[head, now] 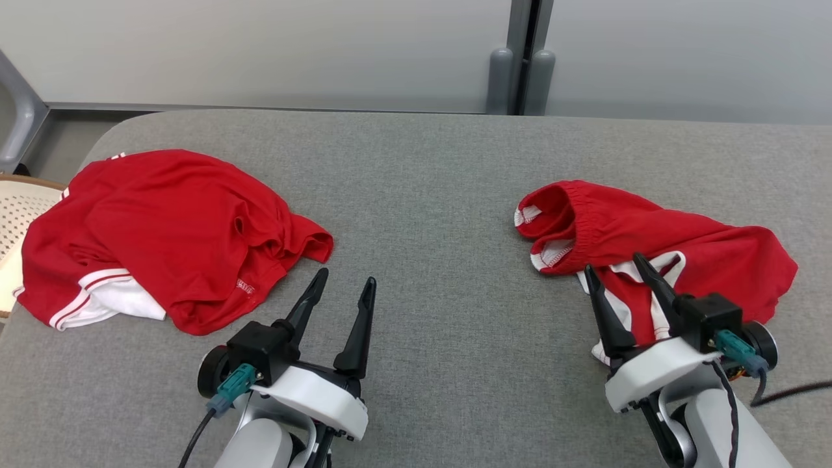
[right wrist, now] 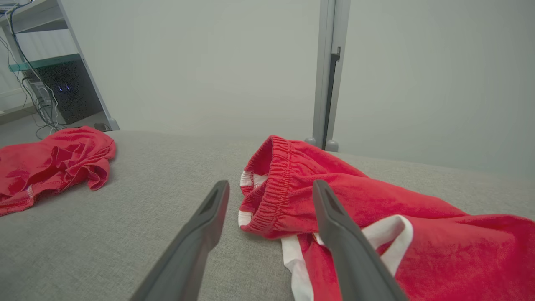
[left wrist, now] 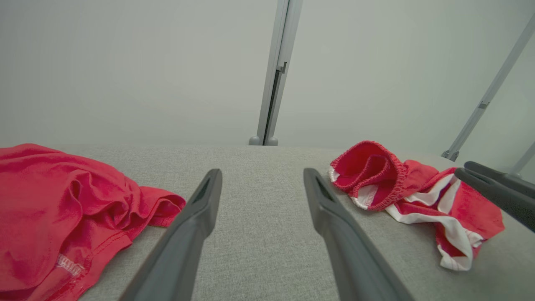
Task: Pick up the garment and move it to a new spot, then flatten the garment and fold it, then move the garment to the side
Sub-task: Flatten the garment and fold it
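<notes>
Evidently nothing was done: shorts (head: 682,240) and shirt (head: 169,227) lay crumpled on the tabletop (head: 422,195); left end effector (head: 346,278) and right end effector (head: 612,263) gaped empty. Pickup, flattening, folding all remained.

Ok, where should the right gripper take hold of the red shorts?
Probably the elastic waistband, approached from the near side by the right gripper, which is open just short of it. On the shorts it is the one thick, gathered rim standing up off the table, with its opening facing left; the rest lies flatter.
</notes>
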### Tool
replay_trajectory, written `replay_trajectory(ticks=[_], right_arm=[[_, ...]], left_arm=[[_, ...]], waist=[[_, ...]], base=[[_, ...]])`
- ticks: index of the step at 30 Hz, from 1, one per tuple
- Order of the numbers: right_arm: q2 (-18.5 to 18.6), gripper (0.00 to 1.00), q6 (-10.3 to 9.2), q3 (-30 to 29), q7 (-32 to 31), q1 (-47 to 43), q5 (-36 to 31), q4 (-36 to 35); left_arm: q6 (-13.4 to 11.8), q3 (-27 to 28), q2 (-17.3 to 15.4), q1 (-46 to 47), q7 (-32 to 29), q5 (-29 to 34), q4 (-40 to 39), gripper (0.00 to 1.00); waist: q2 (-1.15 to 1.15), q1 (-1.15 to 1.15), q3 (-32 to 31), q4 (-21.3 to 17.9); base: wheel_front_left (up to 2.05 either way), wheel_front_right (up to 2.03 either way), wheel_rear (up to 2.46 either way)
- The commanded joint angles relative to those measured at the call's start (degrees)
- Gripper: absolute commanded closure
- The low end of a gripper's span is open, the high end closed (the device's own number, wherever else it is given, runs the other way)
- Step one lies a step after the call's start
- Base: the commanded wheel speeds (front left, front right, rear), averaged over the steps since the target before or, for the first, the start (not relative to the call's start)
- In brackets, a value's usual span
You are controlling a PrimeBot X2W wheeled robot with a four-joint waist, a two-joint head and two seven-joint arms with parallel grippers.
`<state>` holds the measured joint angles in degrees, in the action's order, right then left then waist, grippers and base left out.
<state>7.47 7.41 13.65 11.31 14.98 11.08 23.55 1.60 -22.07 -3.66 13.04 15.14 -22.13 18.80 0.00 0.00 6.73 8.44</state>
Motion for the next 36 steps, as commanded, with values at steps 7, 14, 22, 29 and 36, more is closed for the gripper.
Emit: replay_trajectory(ticks=[7, 14, 22, 29, 36], right_arm=[[0.5, 0.00, 0.14, -1.7, -4.2, 6.7, -4.6, 7.3], [0.6, 0.00, 0.09, -5.7, -5.4, 10.0, -7.8, 13.3], [1.8, 1.00, 0.09, -9.4, -2.6, 10.9, -11.6, 13.4], [12.0, 1.00, 0.09, -6.3, -9.8, 16.8, -12.4, 7.1], [26.7, 1.00, 0.07, 11.6, -19.5, 25.5, -6.4, 4.7]], left_arm=[[1.8, 0.4, 0.6, 0.5, 0.0, 1.4, 1.3, 0.00], [1.0, -1.2, 0.7, 1.2, 0.0, -0.9, 0.4, 0.00], [-0.1, -2.0, 0.7, 0.7, 0.0, -2.0, 0.0, 0.00], [-0.3, -3.1, 0.6, 0.8, 0.0, -2.9, -0.3, 0.00], [-0.4, -5.0, 0.6, 2.1, 0.0, -4.5, -1.0, 0.00]], waist=[[0.00, 0.00, 2.6, 3.3], [0.00, 0.00, 4.5, 6.1], [0.00, 0.00, 4.3, 6.7], [0.00, 0.00, 4.0, 6.3], [0.00, 0.00, 6.3, 7.5]], base=[[0.00, 0.00, 0.00], [0.00, 0.00, 0.00], [0.00, 0.00, 0.00], [0.00, 0.00, 0.00], [0.00, 0.00, 0.00]])
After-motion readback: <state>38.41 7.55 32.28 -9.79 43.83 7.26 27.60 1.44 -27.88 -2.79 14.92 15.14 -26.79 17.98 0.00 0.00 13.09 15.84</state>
